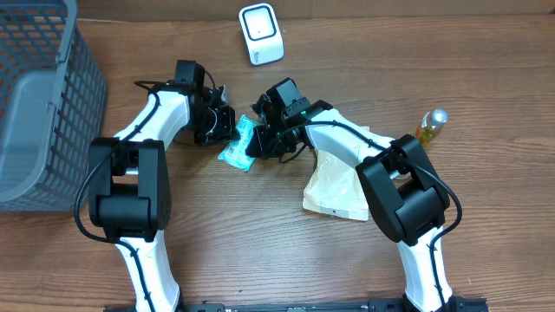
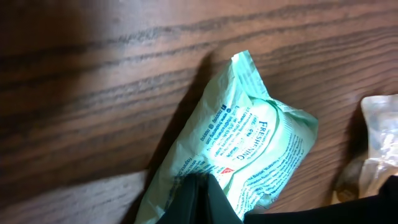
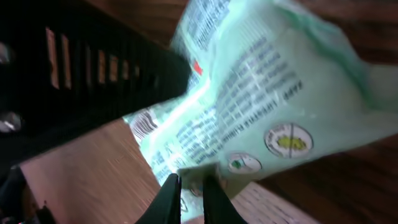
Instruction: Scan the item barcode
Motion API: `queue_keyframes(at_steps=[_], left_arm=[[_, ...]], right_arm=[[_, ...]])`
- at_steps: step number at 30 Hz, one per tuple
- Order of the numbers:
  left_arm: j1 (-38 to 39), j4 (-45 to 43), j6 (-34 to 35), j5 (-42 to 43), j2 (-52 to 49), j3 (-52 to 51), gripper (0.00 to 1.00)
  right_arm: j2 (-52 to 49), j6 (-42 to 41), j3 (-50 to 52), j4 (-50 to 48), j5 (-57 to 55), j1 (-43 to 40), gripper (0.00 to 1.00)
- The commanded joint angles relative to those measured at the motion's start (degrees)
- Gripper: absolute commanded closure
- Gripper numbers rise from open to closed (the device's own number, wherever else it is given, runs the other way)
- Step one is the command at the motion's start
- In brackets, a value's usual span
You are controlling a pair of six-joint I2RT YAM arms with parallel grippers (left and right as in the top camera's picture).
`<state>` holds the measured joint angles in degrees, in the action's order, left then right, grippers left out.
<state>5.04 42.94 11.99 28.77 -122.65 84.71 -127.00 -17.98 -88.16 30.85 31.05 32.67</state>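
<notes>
Mint-green packet (image 2: 249, 143), print legible at both wrists; white scanner (image 1: 261, 33) overhead only.

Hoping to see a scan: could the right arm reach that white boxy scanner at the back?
Probably yes: only bare wooden table lies between the right tool and the white boxy scanner. But it is shut on the pale green plastic packet, which the left tool grips too.

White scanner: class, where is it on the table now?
Overhead view: the white scanner stands at the far edge, near the middle, beyond the green packet, right of the grey basket.
</notes>
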Motion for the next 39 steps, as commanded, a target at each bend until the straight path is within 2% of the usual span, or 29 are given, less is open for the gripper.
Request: queue_keyframes(at_steps=[1, 9, 18, 27, 36, 39], left_arm=[[-1.4, -0.5, -0.5, -4.5, -5.1, -1.1, 0.96], [-3.9, 6.9, -4.3, -4.5, -4.7, 2.2, 0.96], [-1.9, 13.8, -9.4, -4.5, -4.7, 2.2, 0.96], [3.0, 15.7, -9.2, -3.2, -4.4, 2.2, 0.96], [5.2, 15.6, -5.0, -3.7, 0.7, 2.2, 0.96], [5.0, 15.6, -4.4, -5.7, 3.7, 2.2, 0.96]], right_arm=[[2.2, 0.0, 2.5, 0.2, -4.0, 0.3, 0.88], [2.1, 0.0, 3.0, 0.7, -4.3, 0.3, 0.9], [4.5, 0.0, 3.0, 2.8, -5.5, -1.1, 0.89], [11.8, 1.7, 3.0, 4.0, -5.5, -1.3, 0.86], [11.9, 1.7, 3.0, 5.3, -5.8, -1.3, 0.86], [11.9, 1.7, 3.0, 5.5, -9.1, -1.2, 0.86]])
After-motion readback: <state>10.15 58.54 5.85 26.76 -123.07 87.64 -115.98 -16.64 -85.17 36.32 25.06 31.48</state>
